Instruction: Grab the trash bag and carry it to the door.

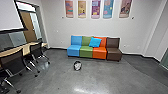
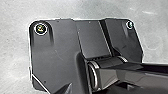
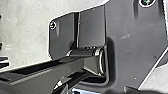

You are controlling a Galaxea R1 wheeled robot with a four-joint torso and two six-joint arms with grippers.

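A trash bag (image 1: pixel 77 65), or perhaps a small lined bin at this distance, is sitting on the grey floor (image 1: pixel 112 77) well ahead of the robot, a touch left of straight ahead. It is lying forward of both the left claw and the right claw, with the left probably being slightly nearer. Its outline is looking roundish, giving no clear long axis. Its middle is showing white within a black edge. Coloured seats (image 1: pixel 86 52) are standing behind it. Whether each claw is clenching or releasing, I cannot tell.
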